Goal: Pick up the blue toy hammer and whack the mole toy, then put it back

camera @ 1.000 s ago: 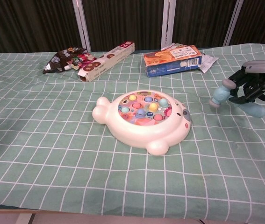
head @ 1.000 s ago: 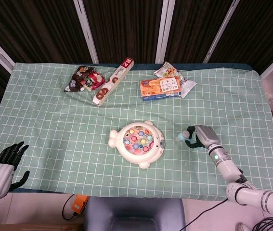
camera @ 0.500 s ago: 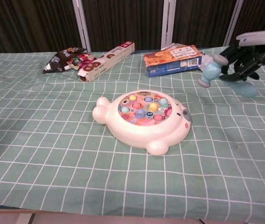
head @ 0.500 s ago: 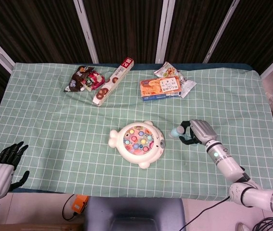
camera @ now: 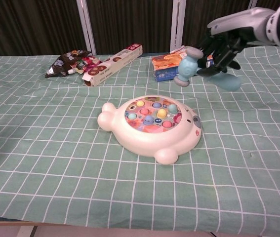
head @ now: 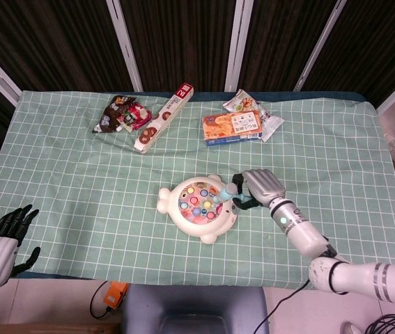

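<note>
My right hand (head: pixel 260 186) (camera: pixel 224 43) grips the blue toy hammer (camera: pixel 188 65) by its handle and holds it in the air. The hammer head (head: pixel 223 197) hangs over the right edge of the mole toy (head: pixel 198 207) (camera: pixel 152 126), a white fish-shaped board with several coloured moles in its round top. In the chest view the hammer head sits well above the toy. My left hand (head: pixel 1 239) rests open off the table's front left corner, holding nothing, and it is outside the chest view.
At the back of the green checked cloth lie a dark snack bag (head: pixel 120 113), a long white biscuit box (head: pixel 162 117), an orange cracker box (head: pixel 233 127) (camera: pixel 181 62) and a pale snack packet (head: pixel 246 101).
My right hand has carried the hammer up and leftward, from the cloth right of the mole toy to above the toy's right edge. The left hand has not moved.
</note>
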Controlling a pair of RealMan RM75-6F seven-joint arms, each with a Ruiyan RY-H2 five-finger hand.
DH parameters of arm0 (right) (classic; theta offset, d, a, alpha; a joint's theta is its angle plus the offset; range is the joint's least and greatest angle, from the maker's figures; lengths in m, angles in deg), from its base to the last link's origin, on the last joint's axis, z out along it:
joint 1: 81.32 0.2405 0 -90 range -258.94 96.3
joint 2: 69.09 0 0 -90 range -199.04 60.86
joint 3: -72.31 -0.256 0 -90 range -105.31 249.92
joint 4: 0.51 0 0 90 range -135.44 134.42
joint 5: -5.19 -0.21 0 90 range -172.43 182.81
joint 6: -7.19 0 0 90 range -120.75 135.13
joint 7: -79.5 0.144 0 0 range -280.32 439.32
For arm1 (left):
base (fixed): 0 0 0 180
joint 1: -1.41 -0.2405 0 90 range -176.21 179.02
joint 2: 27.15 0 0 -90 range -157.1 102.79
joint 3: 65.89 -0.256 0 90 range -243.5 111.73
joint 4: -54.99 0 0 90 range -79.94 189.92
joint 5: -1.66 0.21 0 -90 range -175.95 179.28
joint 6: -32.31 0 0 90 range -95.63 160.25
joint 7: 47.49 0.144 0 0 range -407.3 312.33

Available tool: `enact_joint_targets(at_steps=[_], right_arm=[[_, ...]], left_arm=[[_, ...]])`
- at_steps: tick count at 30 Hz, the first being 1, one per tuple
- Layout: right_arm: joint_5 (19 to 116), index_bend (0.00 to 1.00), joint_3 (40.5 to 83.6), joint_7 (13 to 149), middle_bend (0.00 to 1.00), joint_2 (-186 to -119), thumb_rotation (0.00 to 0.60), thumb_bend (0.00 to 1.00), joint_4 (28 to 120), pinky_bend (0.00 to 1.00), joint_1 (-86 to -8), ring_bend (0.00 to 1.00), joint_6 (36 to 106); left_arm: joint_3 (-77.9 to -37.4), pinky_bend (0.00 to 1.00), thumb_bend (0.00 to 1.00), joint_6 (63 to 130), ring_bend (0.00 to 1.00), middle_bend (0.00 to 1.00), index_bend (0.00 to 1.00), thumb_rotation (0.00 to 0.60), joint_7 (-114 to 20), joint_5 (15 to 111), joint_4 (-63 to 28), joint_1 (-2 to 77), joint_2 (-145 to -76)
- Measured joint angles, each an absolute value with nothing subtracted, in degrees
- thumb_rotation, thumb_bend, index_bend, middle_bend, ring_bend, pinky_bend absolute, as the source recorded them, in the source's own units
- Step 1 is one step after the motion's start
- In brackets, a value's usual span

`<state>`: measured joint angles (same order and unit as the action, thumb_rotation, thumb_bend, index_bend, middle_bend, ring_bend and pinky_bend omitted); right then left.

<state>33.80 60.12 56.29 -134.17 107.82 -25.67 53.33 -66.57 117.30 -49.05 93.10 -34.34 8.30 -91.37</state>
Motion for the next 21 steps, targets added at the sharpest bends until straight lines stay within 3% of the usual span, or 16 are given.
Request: enact_joint_targets(at_steps=[8, 15, 21], right_arm=[[17.04, 1.0, 61.24, 47.02, 0.71, -140.61, 0.6, 0.82, 106.21, 0.84, -13.67, 0.73, 58.19], [16.1, 1.0, 63.64, 43.52, 0.71, -144.32, 0.6, 0.82, 103.99, 0.84, -11.5, 0.73, 62.21], [16.56, 1.0, 64.06, 43.36, 0.71, -143.72, 0.6, 0.82, 104.32, 0.84, -11.82, 0.73, 62.42]], left_arm=[[-66.51, 0.11, 0.38, 117.68, 0.0, 0.0, 0.0, 0.6, -49.58, 92.65, -34.06, 7.84, -91.04], [-66.55, 0.11, 0.38, 118.28, 0.0, 0.0, 0.0, 0.6, -50.1, 92.97, -34.03, 7.54, -90.87], [-66.49, 0.11, 0.38, 117.83, 0.0, 0.0, 0.0, 0.6, -50.13, 93.0, -33.97, 7.79, -90.91]])
